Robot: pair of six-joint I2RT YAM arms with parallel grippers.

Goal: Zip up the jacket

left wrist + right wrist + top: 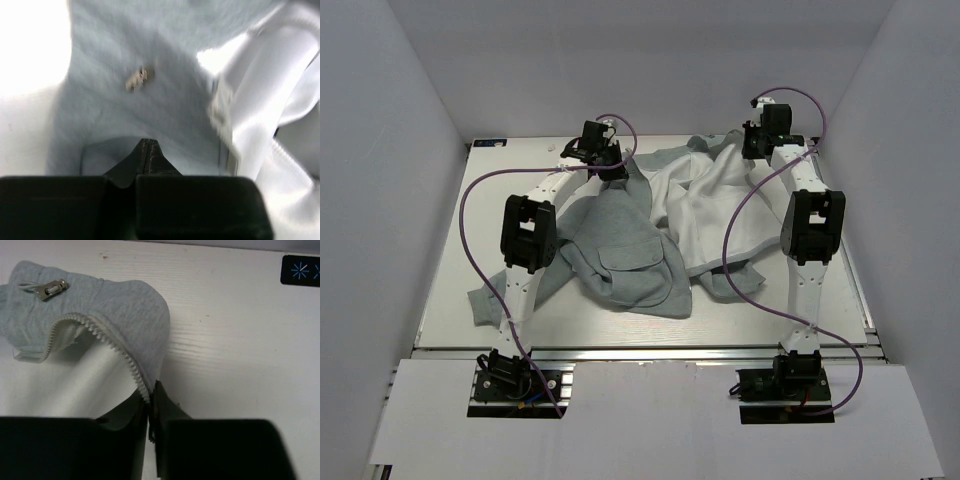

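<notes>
Jacket lay crumpled on the surface; left claw pinched its grey cloth, right claw its zipper edge, likely to spread it.

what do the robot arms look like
Both the left arm and right arm have white links, boxy black joint housings and black bases. A purple cable loops along each. The left gripper and right gripper have black fingers.

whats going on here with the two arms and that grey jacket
Both arms are stretched to the far side of the open, crumpled jacket on the table. The right gripper is pinched on its zipper edge, and the left gripper looks closed on grey fabric. The zipper is not yet joined.
</notes>
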